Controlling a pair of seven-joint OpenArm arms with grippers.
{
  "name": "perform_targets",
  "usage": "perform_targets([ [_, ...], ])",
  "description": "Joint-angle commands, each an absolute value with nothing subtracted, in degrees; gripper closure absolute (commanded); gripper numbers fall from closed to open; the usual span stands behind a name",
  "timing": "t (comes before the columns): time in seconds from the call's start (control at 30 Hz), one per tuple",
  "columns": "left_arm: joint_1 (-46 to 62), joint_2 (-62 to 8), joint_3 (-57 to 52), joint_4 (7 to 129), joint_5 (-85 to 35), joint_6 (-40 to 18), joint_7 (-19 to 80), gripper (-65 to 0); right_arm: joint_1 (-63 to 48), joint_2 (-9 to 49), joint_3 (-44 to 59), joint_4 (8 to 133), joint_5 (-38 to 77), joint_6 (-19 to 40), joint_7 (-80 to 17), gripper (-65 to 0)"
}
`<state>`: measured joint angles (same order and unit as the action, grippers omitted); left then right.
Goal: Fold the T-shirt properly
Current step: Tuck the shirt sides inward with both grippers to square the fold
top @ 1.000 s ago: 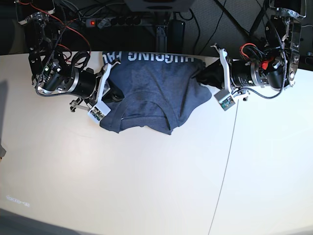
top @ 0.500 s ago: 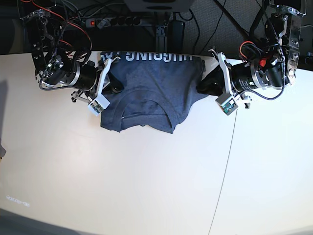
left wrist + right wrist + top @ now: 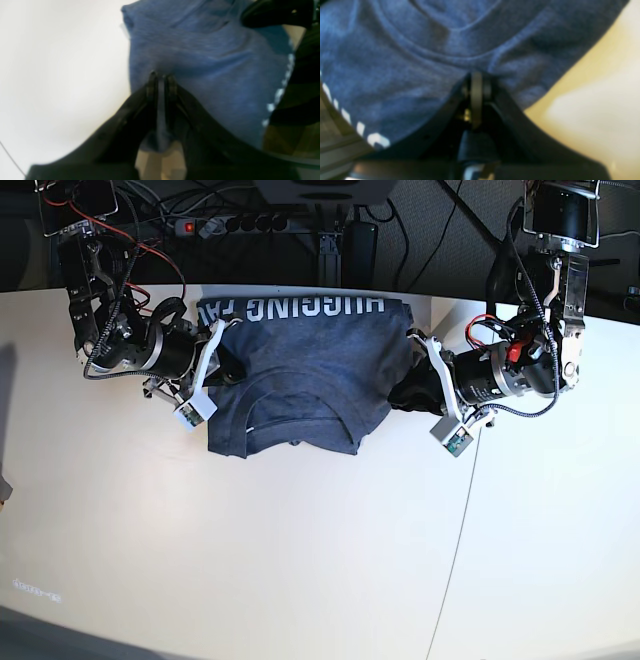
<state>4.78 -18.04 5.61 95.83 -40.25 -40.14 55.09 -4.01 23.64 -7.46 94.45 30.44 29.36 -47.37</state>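
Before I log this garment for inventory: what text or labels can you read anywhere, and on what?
"HUGGING", upside down in the base view, on the T-shirt along its far edge; further letters beside it are cut off by a fold.
Wrist views: white lettering too blurred to read.
No other legible text.

My view from the base camera: the T-shirt (image 3: 305, 370) is held up over the table (image 3: 300, 560) near its far edge, lettered hem farthest from me. The right gripper (image 3: 225, 370) meets its left side, the left gripper (image 3: 400, 395) its right side.
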Motion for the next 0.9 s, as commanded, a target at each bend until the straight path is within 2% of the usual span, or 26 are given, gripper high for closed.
perform_targets([
  [0.0, 3.14, -18.37, 5.28, 95.61, -40.82, -40.0, 53.98, -5.3, -2.26, 24.03, -7.11, 94.32, 29.78, 32.99, -46.89, 0.0],
  [0.27, -1.93, -18.22, 5.28, 90.15, -41.15, -40.0, 54.02, -5.3, 2.33, 23.92, -7.11, 89.8, 29.8, 32.99, -46.89, 0.0],
  [0.47, -2.61, -18.22, 5.19, 94.7, -51.22, -40.0, 61.45, -5.3, 2.22, 23.92, -7.11, 89.45, 29.98, 32.97, -46.89, 0.0],
  [0.57, -0.91, -17.96, 5.76, 96.73, -51.46, -40.0, 61.98, -5.3, 2.2, 23.92, -7.11, 89.45, 29.93, 32.99, -46.92, 0.0],
  [0.7, 1.15, -17.93, 8.62, 96.84, -51.7, -40.0, 61.98, -5.3, 2.22, 23.94, -7.11, 89.45, 29.8, 32.99, -46.89, 0.0],
  [0.87, 1.41, -17.93, 17.1, 96.92, -50.19, -40.0, 61.82, -5.3, 2.2, 23.92, -7.11, 89.45, 29.8, 32.99, -46.89, 0.0],
])
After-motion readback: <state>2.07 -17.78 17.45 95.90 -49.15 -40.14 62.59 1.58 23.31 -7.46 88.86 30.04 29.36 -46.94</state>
